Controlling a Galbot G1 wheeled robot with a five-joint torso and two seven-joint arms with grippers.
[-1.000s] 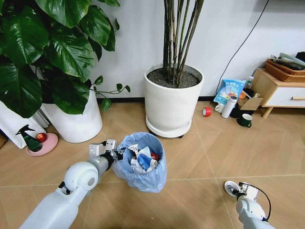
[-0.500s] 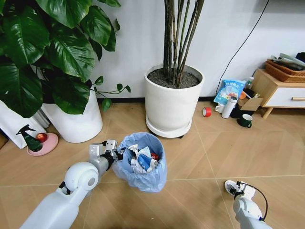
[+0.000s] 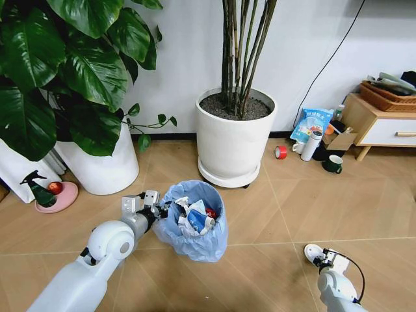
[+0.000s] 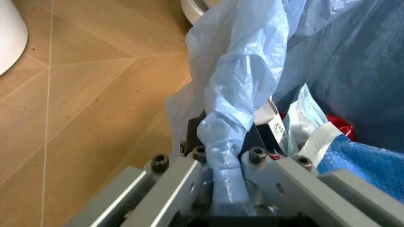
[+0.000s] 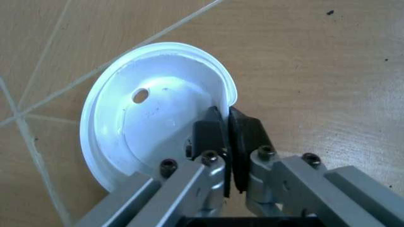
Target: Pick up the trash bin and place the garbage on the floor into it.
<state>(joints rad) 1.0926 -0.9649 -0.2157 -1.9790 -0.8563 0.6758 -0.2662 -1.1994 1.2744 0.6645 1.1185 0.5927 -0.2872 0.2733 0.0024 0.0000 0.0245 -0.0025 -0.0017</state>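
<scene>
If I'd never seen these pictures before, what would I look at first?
Probably the small round trash bin lined with a crinkled light-blue plastic bag, stuffed with litter, in the middle of the light brown chevron wooden floor; the left gripper pinches its bag at the rim. Next, the right gripper, low on the right, clamped on the edge of a white round plastic lid. Behind stand a big white plant pot and huge green leaves.

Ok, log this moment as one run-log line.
left pincer: shut on trash bin bag rim | right pincer: shut on white lid edge, low over floor
</scene>
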